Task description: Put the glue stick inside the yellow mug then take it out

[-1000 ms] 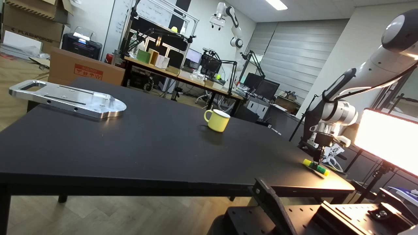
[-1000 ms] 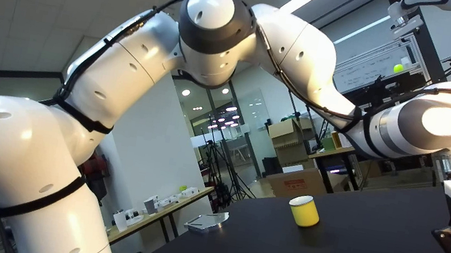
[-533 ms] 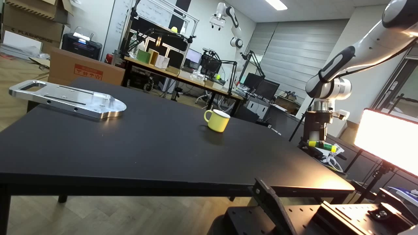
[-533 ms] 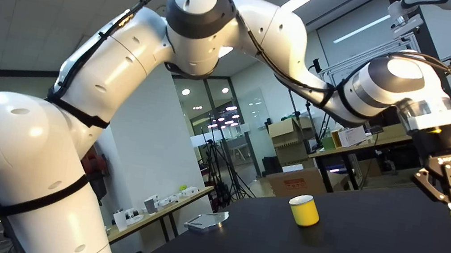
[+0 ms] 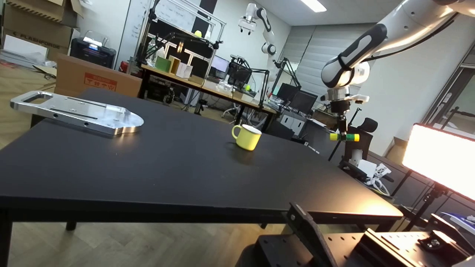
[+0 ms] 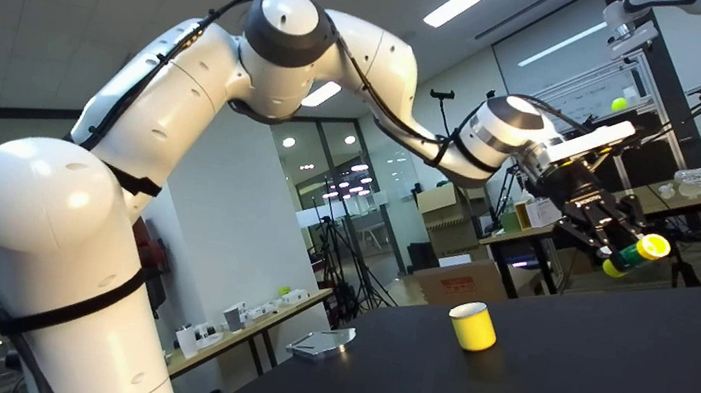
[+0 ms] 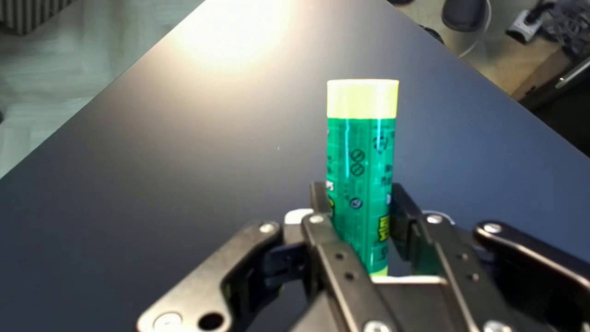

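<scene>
You hold the green glue stick (image 7: 362, 177), yellow at both ends, aloft, seemingly level; your yellow mug (image 5: 248, 138) stands upright on the dark table (image 5: 167, 167), well apart.

In an exterior view the black table (image 5: 159, 174) spreads from the left edge of the frame to the lower right, its front edge nearly level across the lower part. On it, right of centre, the yellow mug (image 5: 248, 138) stands upright — handle to the left, white inside showing at the rim. At the left of the frame lies a silver metal plate (image 5: 92, 111) — its slotted end juts past the table's edge. In both exterior views mug and plate sit well apart. In the wrist view the table's edges slant down to either side, its surface bleached white near the top, left of centre.
</scene>
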Tool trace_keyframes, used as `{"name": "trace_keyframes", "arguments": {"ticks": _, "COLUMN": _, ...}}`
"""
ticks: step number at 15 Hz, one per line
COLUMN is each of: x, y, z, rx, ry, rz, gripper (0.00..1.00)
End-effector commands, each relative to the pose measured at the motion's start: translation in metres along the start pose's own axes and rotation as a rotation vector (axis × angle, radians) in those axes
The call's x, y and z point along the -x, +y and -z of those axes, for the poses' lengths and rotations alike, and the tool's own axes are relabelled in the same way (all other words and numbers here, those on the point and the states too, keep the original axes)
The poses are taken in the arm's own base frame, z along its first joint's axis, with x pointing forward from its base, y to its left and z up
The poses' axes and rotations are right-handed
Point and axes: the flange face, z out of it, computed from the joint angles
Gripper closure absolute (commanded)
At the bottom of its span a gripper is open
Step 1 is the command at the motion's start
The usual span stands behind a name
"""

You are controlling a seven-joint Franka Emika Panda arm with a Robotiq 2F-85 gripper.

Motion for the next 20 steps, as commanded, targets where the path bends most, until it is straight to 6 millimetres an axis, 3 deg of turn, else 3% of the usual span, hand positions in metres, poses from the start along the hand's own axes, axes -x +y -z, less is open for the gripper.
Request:
{"name": "trace_keyframes", "arguments": {"ticks": 1, "x": -0.055, "y": -0.038, "z": 0.049, "rx": 0.160, "ry": -0.110, "rz": 0.095, "gripper": 0.91}}
{"name": "trace_keyframes", "arguments": {"ticks": 6, "x": -0.142, "y": -0.103, "z": 0.099, "rx": 0.413, "ry": -0.244, "rz": 0.301, "gripper": 0.91}}
{"name": "trace_keyframes", "arguments": {"ticks": 11, "x": -0.202, "y": -0.164, "z": 0.126, "rx": 0.625, "ry": -0.334, "rz": 0.471, "gripper": 0.91}}
{"name": "trace_keyframes", "arguments": {"ticks": 14, "x": -0.217, "y": -0.186, "z": 0.134, "rx": 0.631, "ry": -0.317, "rz": 0.476, "gripper": 0.91}}
{"name": "trace_keyframes", "arguments": {"ticks": 15, "x": -0.223, "y": -0.180, "z": 0.128, "rx": 0.630, "ry": -0.325, "rz": 0.509, "gripper": 0.66}}
{"name": "trace_keyframes", "arguments": {"ticks": 20, "x": -0.226, "y": -0.186, "z": 0.128, "rx": 0.621, "ry": -0.323, "rz": 0.509, "gripper": 0.66}}
